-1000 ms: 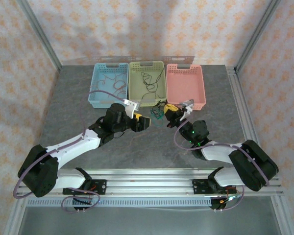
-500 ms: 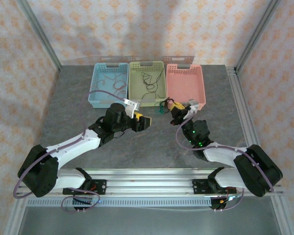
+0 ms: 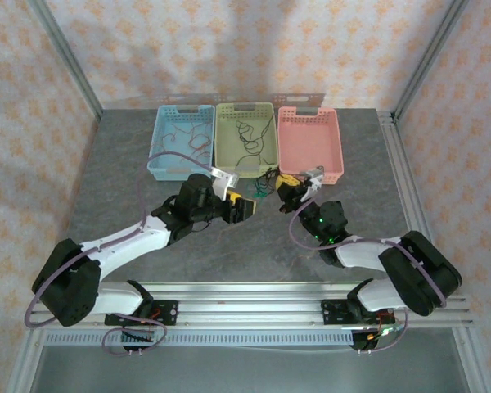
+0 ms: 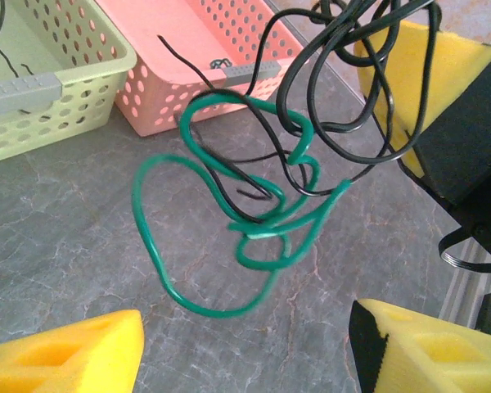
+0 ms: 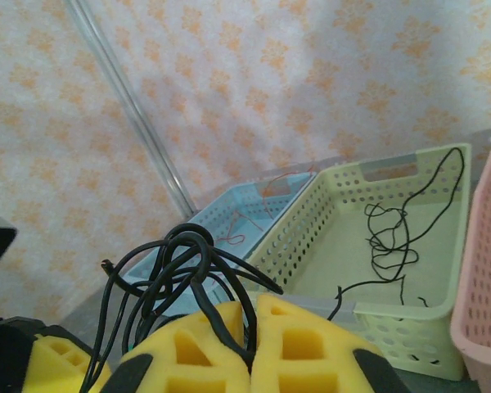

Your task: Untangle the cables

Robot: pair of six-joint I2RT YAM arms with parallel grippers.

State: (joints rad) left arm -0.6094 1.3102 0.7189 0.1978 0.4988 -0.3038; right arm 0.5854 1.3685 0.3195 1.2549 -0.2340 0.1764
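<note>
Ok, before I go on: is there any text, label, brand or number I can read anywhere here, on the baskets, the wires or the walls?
None readable in any view.
Blue basket, green basket, pink basket: plain plastic, no label or print.
Cable knot: no tags or markings.
Wall: just a repeating flower-like pattern, no writing.

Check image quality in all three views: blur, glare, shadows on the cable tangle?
Left wrist: green cable and black cables sharp, evenly lit, no glare. Right wrist: right gripper close to the lens, cropped; green basket beyond is clear. Top external: flat light, soft shadows on the back wall, cable tangle too small to resolve.
</note>
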